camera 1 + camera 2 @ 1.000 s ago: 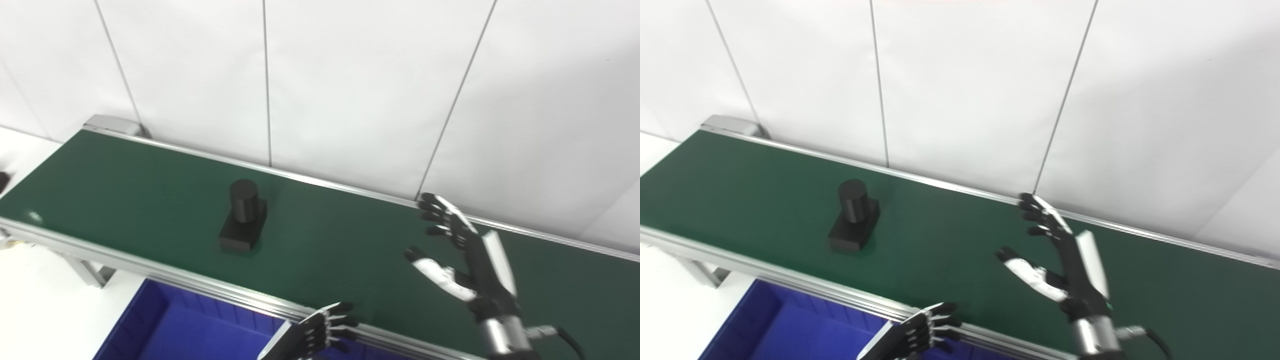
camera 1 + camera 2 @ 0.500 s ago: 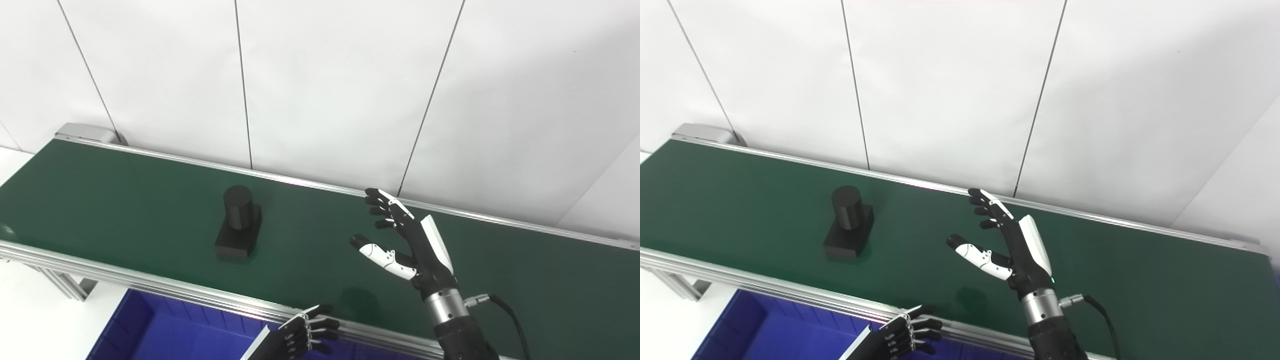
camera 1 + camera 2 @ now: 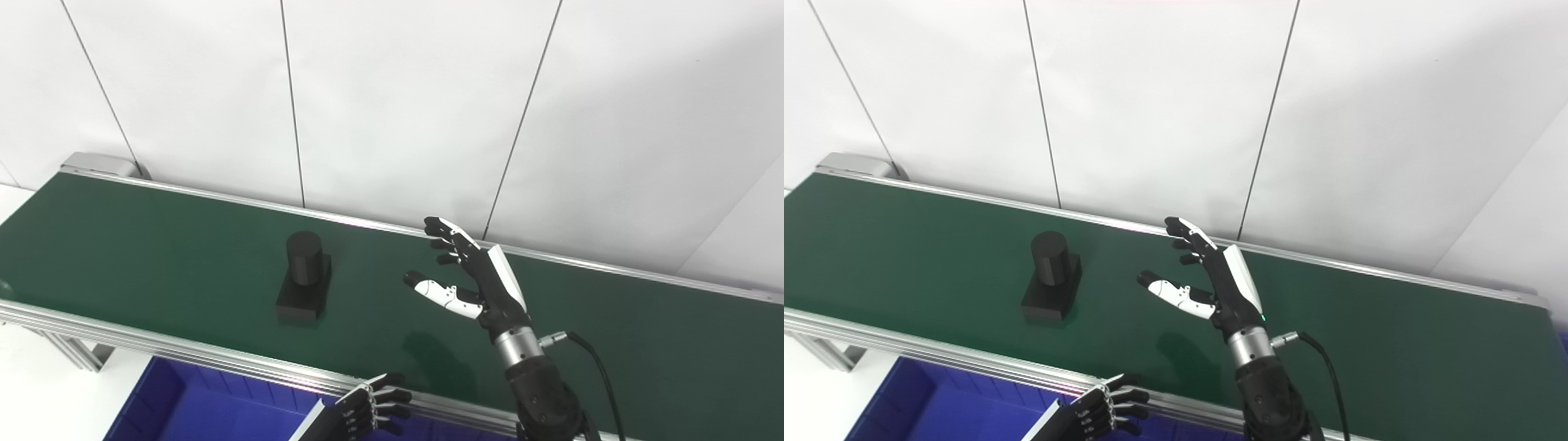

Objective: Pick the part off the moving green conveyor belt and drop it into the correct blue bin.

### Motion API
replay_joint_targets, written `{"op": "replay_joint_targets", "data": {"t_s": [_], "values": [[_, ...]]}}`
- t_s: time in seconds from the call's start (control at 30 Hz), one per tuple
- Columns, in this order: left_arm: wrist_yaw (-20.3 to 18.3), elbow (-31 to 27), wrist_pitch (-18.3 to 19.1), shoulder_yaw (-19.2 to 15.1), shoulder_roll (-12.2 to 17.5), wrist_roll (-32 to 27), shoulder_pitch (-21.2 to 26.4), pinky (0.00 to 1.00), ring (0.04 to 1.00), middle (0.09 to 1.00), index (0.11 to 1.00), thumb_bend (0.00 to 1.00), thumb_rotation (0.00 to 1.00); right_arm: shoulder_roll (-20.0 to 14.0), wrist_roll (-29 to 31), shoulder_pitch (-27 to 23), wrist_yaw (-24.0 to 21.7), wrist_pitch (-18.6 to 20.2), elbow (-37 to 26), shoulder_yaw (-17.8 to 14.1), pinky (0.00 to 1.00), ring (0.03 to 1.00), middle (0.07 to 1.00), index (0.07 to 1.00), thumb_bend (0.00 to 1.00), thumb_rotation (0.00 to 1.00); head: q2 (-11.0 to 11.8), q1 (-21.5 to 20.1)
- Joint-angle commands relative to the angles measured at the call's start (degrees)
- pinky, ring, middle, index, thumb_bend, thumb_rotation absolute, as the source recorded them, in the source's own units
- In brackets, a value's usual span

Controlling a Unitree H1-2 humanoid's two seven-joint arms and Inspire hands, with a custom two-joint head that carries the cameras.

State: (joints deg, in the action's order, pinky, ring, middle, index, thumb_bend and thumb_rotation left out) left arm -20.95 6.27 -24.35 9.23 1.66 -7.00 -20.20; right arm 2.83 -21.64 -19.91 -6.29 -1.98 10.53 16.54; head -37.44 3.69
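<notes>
A black part (image 3: 302,278), an upright cylinder on a square base, stands on the green conveyor belt (image 3: 153,245) left of centre. My right hand (image 3: 468,275) is open above the belt, to the right of the part and apart from it, fingers spread and thumb pointing toward the part. My left hand (image 3: 367,410) is low at the belt's near rail, over the blue bin (image 3: 202,410), fingers apart and holding nothing.
The belt has silver rails along its near edge (image 3: 184,352) and its far edge. A white panelled wall (image 3: 398,104) rises right behind the belt. A cable (image 3: 597,373) runs from my right wrist.
The camera has shifted. My right hand has moved left along the belt, closer to the part. The part has moved a little to the right on the belt. My left hand stays low.
</notes>
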Motion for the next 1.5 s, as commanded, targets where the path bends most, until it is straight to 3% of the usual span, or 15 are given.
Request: {"op": "replay_joint_targets", "data": {"t_s": [0.0, 0.7, 1.13, 1.33, 1.47], "values": [[-0.7, -2.2, -2.5, 0.4, 0.1, -0.3, -0.5, 0.65, 0.735, 0.798, 0.862, 0.9, 0.67, 1.3, 0.1, -3.3, 1.1, -1.6, 1.2, 0.4, 0.72, 0.81, 0.844, 0.868, 0.63, 0.46, 0.0, 0.4], [-0.1, -3.3, -2.6, 1.8, -0.8, 0.8, -1.3, 0.64, 0.721, 0.777, 0.852, 0.9, 0.67, 4.1, -1.9, -12.3, 5.4, -2.8, 18.3, 2.9, 0.7, 0.779, 0.809, 0.842, 0.7, 0.41, -0.4, 2.4], [0.5, -4.0, -2.5, 2.9, -2.0, 1.9, -1.7, 0.64, 0.719, 0.776, 0.854, 0.87, 0.66, 4.6, -3.3, -14.1, 6.6, -2.9, 22.9, 4.8, 0.74, 0.811, 0.835, 0.848, 0.75, 0.43, -0.9, 4.0], [1.3, -4.3, -2.6, 3.3, -2.8, 3.1, -1.9, 0.63, 0.709, 0.77, 0.852, 0.87, 0.67, 4.7, -4.8, -15.2, 7.6, -3.3, 25.3, 6.4, 0.71, 0.774, 0.812, 0.845, 0.77, 0.47, -1.2, 4.6], [1.6, -4.5, -2.6, 3.6, -3.2, 3.2, -2.1, 0.63, 0.706, 0.766, 0.85, 0.87, 0.67, 4.8, -5.5, -15.3, 7.3, -3.2, 26.0, 7.4, 0.75, 0.81, 0.823, 0.845, 0.78, 0.46, -1.4, 5.3]]}}
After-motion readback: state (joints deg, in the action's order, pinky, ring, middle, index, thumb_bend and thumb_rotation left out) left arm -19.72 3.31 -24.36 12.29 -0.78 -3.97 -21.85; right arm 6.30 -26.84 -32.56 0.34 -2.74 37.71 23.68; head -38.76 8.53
